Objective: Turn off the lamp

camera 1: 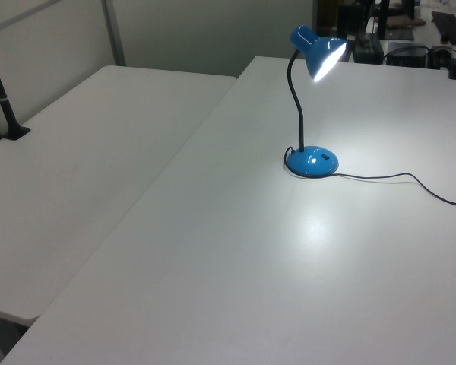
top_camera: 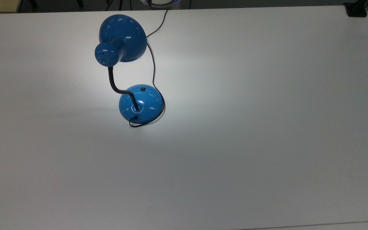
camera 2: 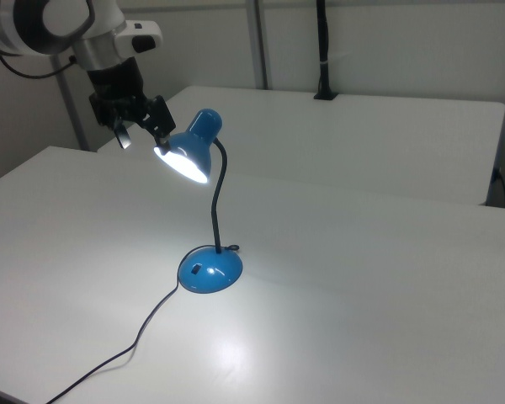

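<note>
Top view puts the glossy blue desk lamp with its bell-shaped shade [top_camera: 123, 37], black bendy gooseneck [top_camera: 117, 85] and round domed blue base [top_camera: 141, 103] on the white table [top_camera: 267, 127], toward ten o'clock of the tabletop's middle. The lamp is lit: the right view shows the shade's mouth glowing and a bright pool on the table beneath it. A small black switch [top_camera: 143, 89] sits on the dome at about twelve o'clock from the gooseneck's foot in the top view; in the right view it lies on the base's near slope [camera 2: 197, 270]. A thin black cord [top_camera: 153, 60] leaves the base's back, curls round it and runs off toward the table's far edge in the top view.

In the right view the robot's gripper [camera 2: 139, 126] hangs high, just beside the shade's rim at its ten o'clock, apparently clear of it. From the fingers [camera 2: 124, 136] the switch lies at about five o'clock and well below, with the lit shade partly between, so the coming move looks like a descent that skirts the shade and ends in a press down onto the dome.

The fingers look fully open and hold nothing.
</note>
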Available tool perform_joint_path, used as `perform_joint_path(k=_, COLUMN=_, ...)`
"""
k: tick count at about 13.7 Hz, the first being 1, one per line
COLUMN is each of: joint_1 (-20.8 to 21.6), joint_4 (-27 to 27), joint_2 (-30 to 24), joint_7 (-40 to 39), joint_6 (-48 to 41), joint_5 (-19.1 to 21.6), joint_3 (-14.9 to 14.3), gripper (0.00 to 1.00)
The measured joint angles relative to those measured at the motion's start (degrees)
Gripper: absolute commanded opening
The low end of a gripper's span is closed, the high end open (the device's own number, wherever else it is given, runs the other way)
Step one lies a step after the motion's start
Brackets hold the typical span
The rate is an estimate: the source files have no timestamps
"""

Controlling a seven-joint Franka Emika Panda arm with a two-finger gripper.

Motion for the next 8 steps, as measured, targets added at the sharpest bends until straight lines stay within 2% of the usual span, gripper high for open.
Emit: perform_joint_path(k=8, joint_1=0.6, joint_4=0.0, joint_2=0.2, joint_7=0.0, joint_6=-0.1, joint_5=0.0, joint_3=0.0, gripper=1.00)
